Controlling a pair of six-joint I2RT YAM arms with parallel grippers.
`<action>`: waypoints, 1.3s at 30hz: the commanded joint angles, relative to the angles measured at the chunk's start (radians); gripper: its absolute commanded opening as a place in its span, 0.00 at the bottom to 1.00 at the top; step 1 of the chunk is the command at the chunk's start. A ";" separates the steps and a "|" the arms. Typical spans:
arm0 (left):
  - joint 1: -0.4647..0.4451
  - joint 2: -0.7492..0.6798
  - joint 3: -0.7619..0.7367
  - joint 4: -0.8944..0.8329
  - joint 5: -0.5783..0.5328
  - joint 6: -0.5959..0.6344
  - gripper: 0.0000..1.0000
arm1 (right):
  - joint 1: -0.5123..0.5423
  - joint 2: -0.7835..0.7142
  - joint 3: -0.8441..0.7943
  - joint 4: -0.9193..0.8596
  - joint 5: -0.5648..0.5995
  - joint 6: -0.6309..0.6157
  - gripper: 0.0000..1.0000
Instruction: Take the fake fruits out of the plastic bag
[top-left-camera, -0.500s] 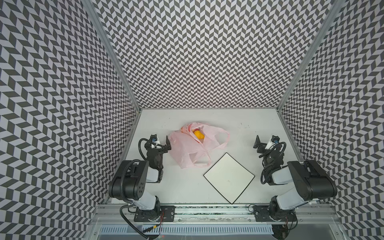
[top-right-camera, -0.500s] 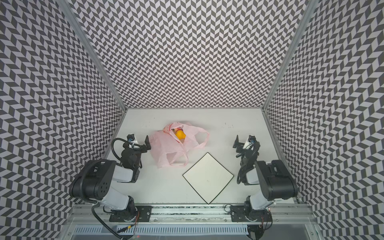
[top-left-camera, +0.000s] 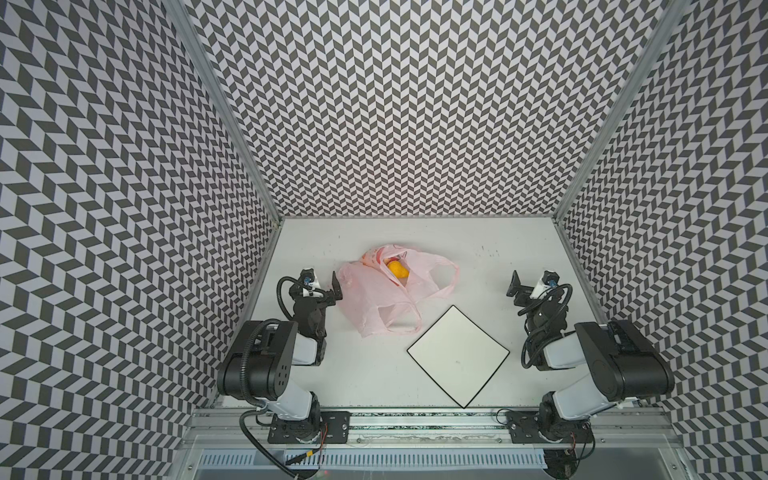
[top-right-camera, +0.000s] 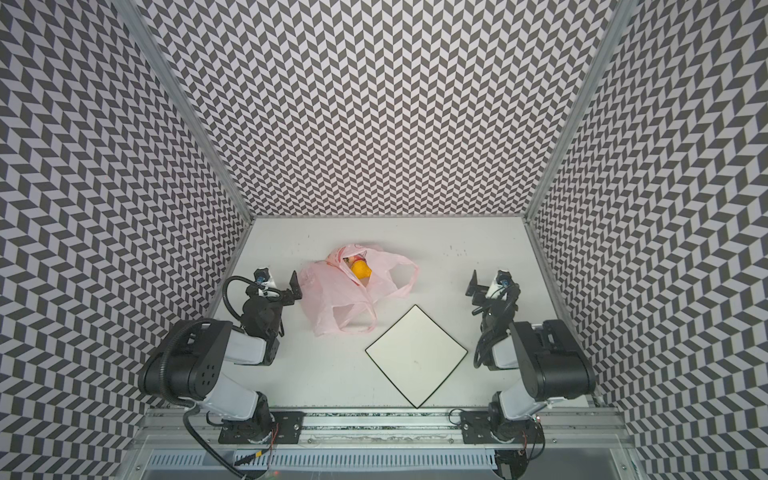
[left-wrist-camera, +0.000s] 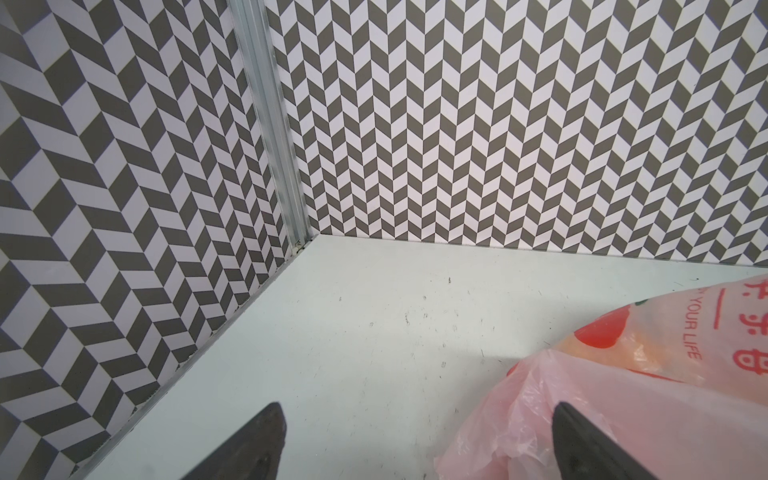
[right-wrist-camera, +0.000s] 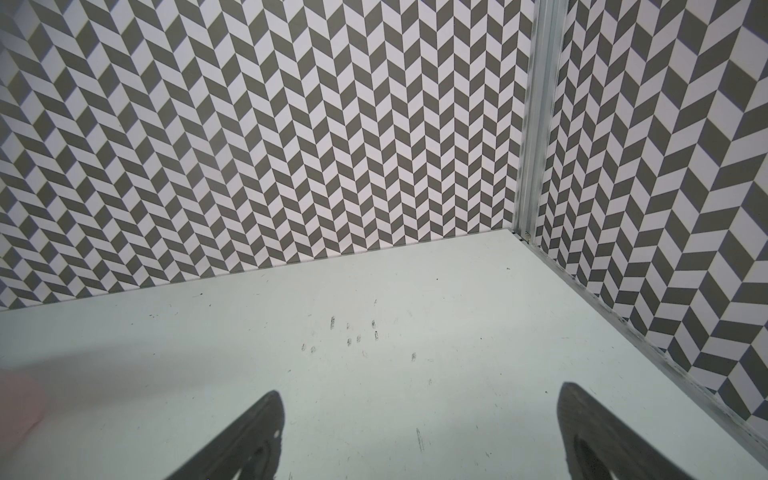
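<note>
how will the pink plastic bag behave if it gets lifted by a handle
The plastic bag looks thin and crinkled, so it will probably sag and fold rather than hold shape. Its mouth gapes around a yellow fruit, so tilting may let fruit roll out.

Fruits (top-left-camera: 397, 270) in bag (top-left-camera: 368, 301), behind plate (top-left-camera: 457, 357)

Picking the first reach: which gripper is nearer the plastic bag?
Left. The left gripper is open right at the edge of the plastic bag; the right gripper, also open, sits well apart on its other side.
</note>
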 joint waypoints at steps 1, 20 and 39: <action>0.003 -0.008 0.001 0.017 0.007 0.002 1.00 | 0.004 0.011 0.015 0.026 -0.004 -0.006 0.99; 0.005 -0.010 -0.003 0.022 0.009 0.000 1.00 | 0.005 0.011 0.012 0.031 -0.004 -0.007 0.99; -0.261 -0.608 0.400 -0.928 0.288 -0.123 0.95 | 0.006 -0.458 0.335 -0.866 -0.283 0.355 1.00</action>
